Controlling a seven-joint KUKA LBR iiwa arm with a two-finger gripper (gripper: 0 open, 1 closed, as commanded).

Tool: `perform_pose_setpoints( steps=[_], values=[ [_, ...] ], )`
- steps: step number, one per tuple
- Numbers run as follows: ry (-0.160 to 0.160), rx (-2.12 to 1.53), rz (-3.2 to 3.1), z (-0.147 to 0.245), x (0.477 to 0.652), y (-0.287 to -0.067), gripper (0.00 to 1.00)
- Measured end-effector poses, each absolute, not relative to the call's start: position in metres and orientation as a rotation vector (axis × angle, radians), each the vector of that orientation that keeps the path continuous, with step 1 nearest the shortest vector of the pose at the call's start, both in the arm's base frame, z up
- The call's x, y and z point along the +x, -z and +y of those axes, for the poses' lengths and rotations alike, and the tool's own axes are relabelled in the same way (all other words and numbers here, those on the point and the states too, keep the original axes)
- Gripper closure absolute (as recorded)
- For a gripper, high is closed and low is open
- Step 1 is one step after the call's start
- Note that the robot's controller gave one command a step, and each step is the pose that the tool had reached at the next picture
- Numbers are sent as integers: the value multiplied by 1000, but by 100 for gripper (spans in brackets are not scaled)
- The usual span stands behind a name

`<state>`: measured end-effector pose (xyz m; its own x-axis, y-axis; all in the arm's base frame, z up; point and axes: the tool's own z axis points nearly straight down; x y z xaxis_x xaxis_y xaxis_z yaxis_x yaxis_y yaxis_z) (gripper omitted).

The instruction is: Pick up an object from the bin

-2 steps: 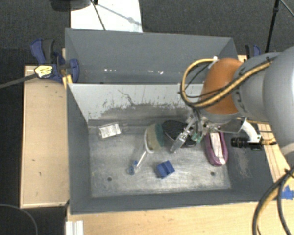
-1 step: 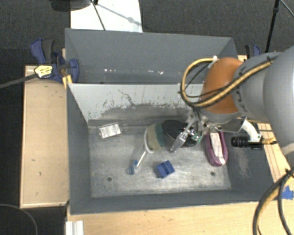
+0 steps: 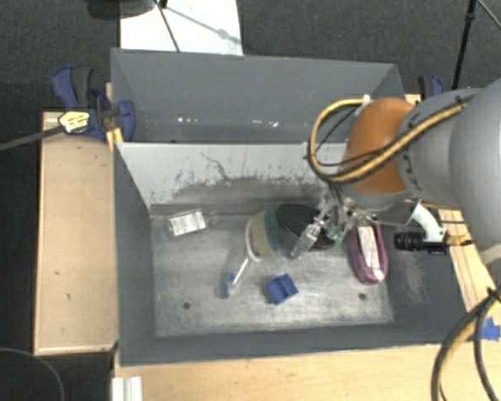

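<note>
**Bin inventory and pick candidate, logged from the remote desk**

1. Gripper point(image 3: 305, 242): enters from the right; tip low over the middle of the grey metal bin point(image 3: 234, 170), slanting down and to the left; I cannot tell whether it stands open or closed; I see nothing I could call held.

2. Dish brush with a pale-backed head and teal and cream bristles: its head lies near the middle of the bin floor, just to the left of the gripper tip; I cannot tell whether the two touch. It is one of the two nearest things, so I enter it as the likely candidate. My judgement: light, thin-walled, stiff; prone to roll; its smooth curved side would probably slip out of a squeeze across the body; a pinch across the rim wall looks the safer hold.

3. Dark rounded black object point(image 3: 294, 217): behind the brush head, at the foot of the back wall, partly under the gripper; kind unclear; close against the brush head, so it may be nudged when the brush is taken.

4. Purple and white oblong thing point(image 3: 367, 256): on the right of the floor, below the wrist; looks soft to me.

5. Small blue block point(image 3: 280, 288): in front of the brush head, apart from it; likely stiff and easy to grip.

6. Thin pale handle of the brush, with a blue tip point(image 3: 232, 278): left of the block, lying aslant; low and slender, so awkward to take.

7. Small crumpled silvery piece point(image 3: 186, 222): on the left by the back wall, well apart from the gripper.
</note>
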<state>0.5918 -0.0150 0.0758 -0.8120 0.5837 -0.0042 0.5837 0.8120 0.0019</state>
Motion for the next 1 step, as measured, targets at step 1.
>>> perform_pose_setpoints(
  steps=[1],
  values=[
    [-3,949,2988,-15,594,-135,100]
  ],
)
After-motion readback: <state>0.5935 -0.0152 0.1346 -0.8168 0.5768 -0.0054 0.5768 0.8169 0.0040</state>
